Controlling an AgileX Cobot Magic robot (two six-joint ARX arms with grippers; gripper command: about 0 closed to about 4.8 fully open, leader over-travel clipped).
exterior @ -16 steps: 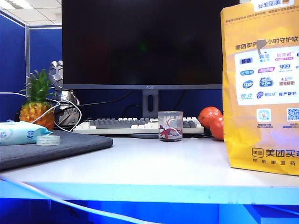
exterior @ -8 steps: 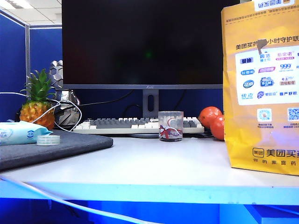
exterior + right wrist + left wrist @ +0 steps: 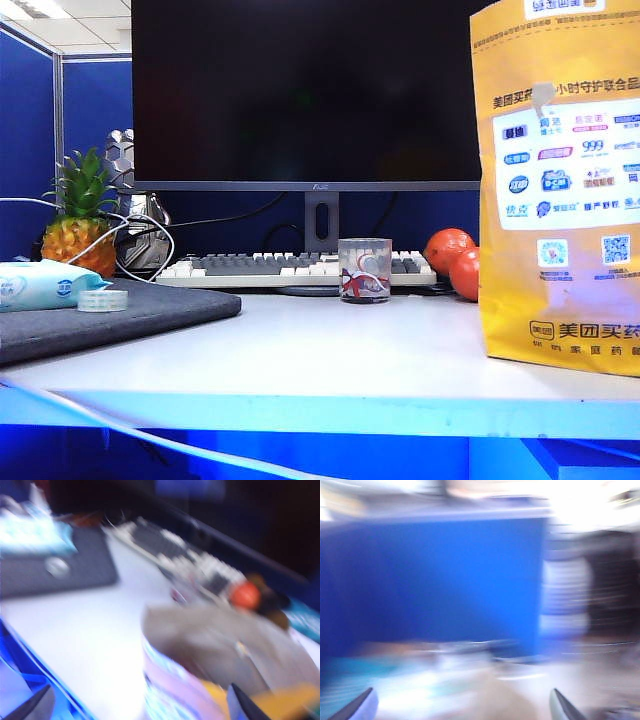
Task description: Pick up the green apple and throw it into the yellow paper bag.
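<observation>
Left gripper (image 3: 460,707): jaws wide apart, only the two fingertips (image 3: 357,707) show at the frame edge, nothing between them. That view is heavily motion-blurred; a blue partition (image 3: 430,585) fills most of it.

Right gripper (image 3: 137,705): jaws also spread wide, holding nothing, hovering over the open mouth of the yellow paper bag (image 3: 225,645) (interior reads grey-brown, contents can't be made out through the blur). Neither gripper appears in the exterior view.

The bag (image 3: 560,190) stands upright at the right side of the white table (image 3: 330,350). The green apple is not visible in any view.

Counts on the table: one clear glass cup (image 3: 365,270), no visible contents; two orange-red fruits (image 3: 448,250) touching each other just beside the bag; one keyboard (image 3: 290,268); one pineapple (image 3: 80,215); one tape roll (image 3: 103,300) and one wipes pack (image 3: 40,285) on a dark mat (image 3: 130,315).
</observation>
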